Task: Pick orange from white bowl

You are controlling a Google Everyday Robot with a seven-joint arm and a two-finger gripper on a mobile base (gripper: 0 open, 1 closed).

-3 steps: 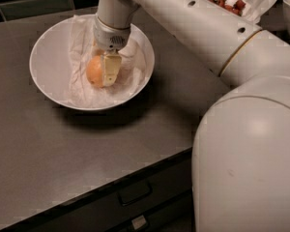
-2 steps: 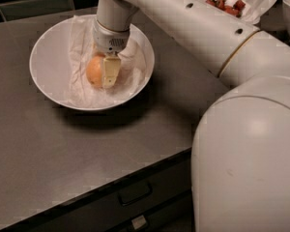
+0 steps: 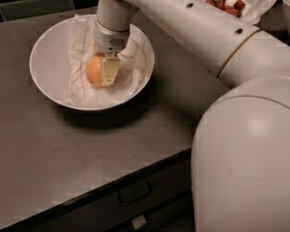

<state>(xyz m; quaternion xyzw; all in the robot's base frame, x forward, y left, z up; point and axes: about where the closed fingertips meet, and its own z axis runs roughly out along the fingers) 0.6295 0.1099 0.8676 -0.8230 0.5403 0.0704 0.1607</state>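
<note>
Camera view:
- Dark grey countertop (image 3: 63,153), dark drawer front (image 3: 135,192) below, dark tiles (image 3: 34,4) behind.
- Smooth round orange fruit (image 3: 93,70): no long axis or heading to tell.
- Wide shallow white bowl (image 3: 38,76), lined with crinkled white paper (image 3: 82,91), holds orange fruit.
- Gripper (image 3: 106,71) down in bowl, against orange's right side; cannot tell grip state.
- Far right: small red fruits (image 3: 227,5) on white paper.

Kitchen, dark countertop (image 3: 63,153), handled drawers (image 3: 133,193) beneath, tiled backsplash (image 3: 34,4), robot hand (image 3: 102,71) down in white bowl (image 3: 48,57)

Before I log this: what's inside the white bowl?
Crinkled paper, the orange, the gripper against it. Gripper covers part of the orange; paper hides the white bowl's floor.
</note>
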